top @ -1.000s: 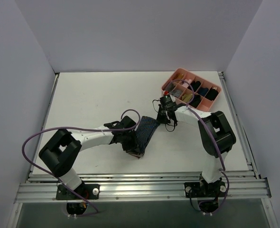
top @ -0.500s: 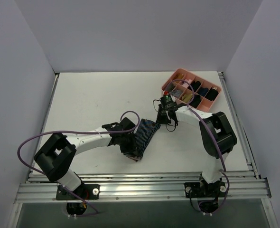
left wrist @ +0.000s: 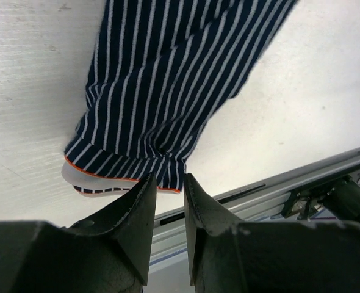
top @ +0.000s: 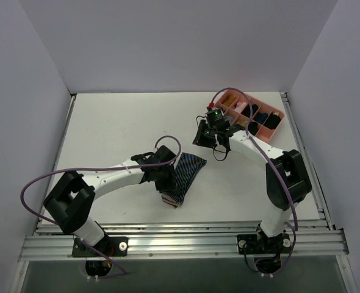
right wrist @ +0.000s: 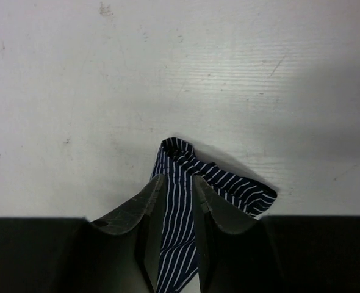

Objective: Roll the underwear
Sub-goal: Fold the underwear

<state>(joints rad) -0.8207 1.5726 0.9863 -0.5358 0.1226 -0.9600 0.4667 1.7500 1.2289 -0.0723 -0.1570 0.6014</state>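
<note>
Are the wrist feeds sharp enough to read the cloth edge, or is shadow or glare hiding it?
Left wrist: the underwear is sharp, stripes and red edge clear; the left gripper is dark and soft. Right wrist: the table grain is crisp, soft shadow greys its right side, the right gripper near-black. Top external: even light, no glare, stripes barely resolved.

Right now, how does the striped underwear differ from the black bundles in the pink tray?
The underwear is pinstriped; the black bundles are plain. The underwear lies stretched out on the table; the bundles sit compact in compartments of the tray. The left hand hovers just above the underwear's waistband end; nothing touches the bundles. Both are dark.
</note>
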